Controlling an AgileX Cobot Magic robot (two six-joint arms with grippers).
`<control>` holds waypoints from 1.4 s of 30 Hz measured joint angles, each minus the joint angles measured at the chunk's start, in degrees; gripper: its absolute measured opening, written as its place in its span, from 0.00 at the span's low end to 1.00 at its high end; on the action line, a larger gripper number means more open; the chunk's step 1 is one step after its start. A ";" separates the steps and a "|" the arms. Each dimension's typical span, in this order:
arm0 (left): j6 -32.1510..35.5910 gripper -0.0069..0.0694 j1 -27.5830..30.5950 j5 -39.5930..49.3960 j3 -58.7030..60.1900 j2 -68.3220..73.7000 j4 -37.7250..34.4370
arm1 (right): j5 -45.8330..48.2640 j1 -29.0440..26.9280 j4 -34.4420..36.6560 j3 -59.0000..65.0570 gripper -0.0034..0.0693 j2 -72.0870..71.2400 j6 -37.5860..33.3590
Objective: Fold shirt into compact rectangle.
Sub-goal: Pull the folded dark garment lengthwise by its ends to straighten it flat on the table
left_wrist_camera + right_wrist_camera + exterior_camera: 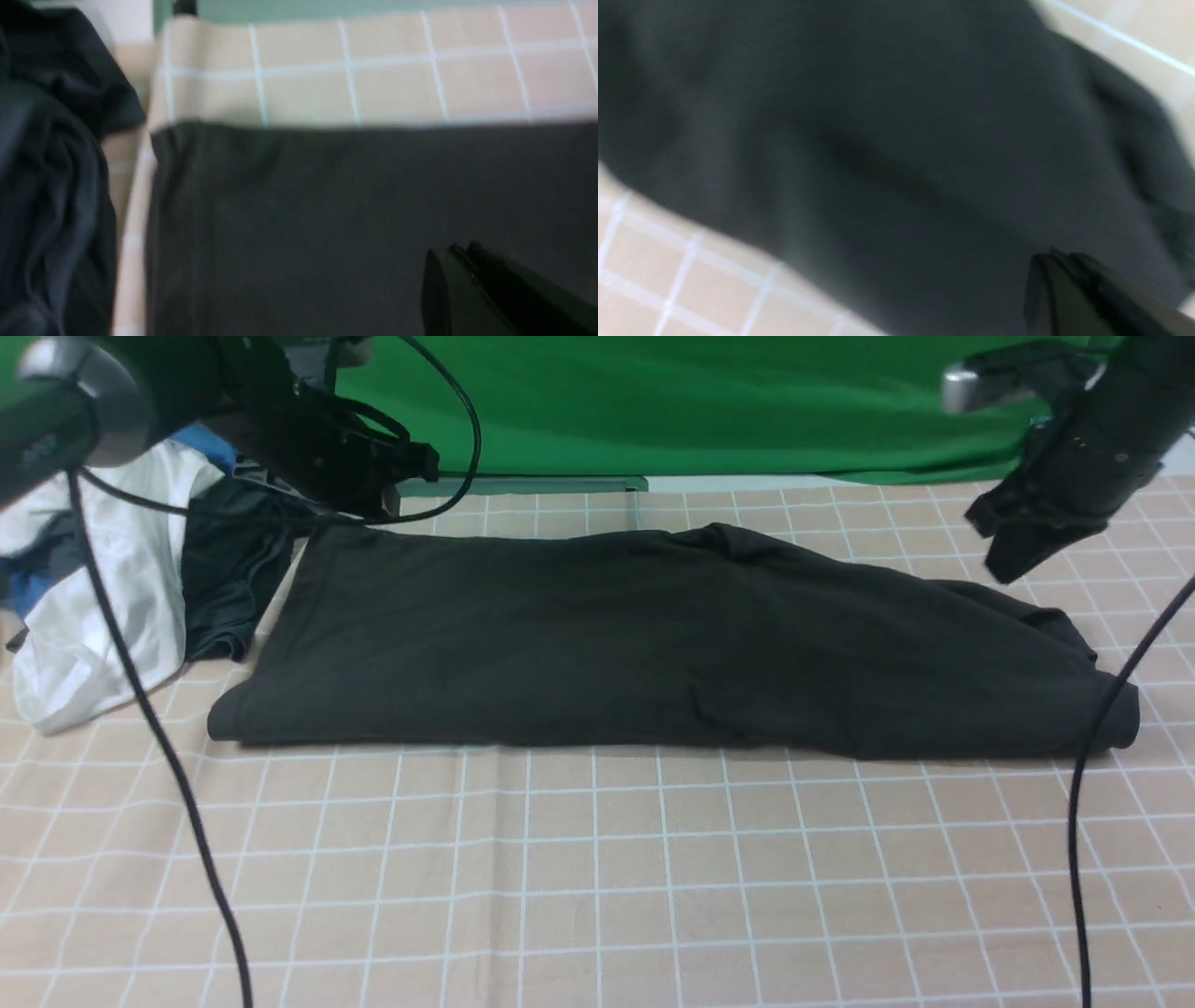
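Black shirt [653,644] lies folded into a long flat band across the middle of the front view, on the beige checked cloth of the desk [597,877]. Only plain dark fabric faces up; sleeves and collar can't be picked out. Right end is lumpier, with a raised ridge and a rounded corner. Left claw [383,504] sits upper left, at the band's far left corner, and the arm body hides its tips there. Left wrist view shows its fingers [448,289] pressed together over the flat cloth with nothing visibly between them; contact with the fabric can't be made out. Right claw [1013,555] hangs upper right, above the band's right end and clear of it. Right wrist view is heavily blurred: fingers [1050,298] are cut off by the lower right corner, so I can't tell if there's a gap. White garment [103,607] and smaller dark garment [224,588] are bunched at the left edge, partly behind the left arm, the dark one just beside the shirt's left end. Both wrist views are soft; weave and seams unreadable.
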 joint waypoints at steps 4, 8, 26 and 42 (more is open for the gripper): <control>0.52 0.11 -0.11 -2.76 11.21 -4.08 -1.77 | -5.25 -1.77 -0.68 -0.05 0.42 2.30 0.50; 1.57 0.11 -0.05 -5.37 19.36 -4.24 -3.19 | -9.01 -1.49 -0.62 -0.05 0.61 5.92 -0.98; 1.68 0.11 -0.05 -8.70 21.91 -4.40 -3.89 | -13.96 2.30 -0.40 -0.11 0.16 11.42 -4.37; 1.70 0.11 -0.05 -9.07 21.94 -4.40 -4.10 | -12.94 1.10 -5.88 -2.93 0.12 7.99 2.30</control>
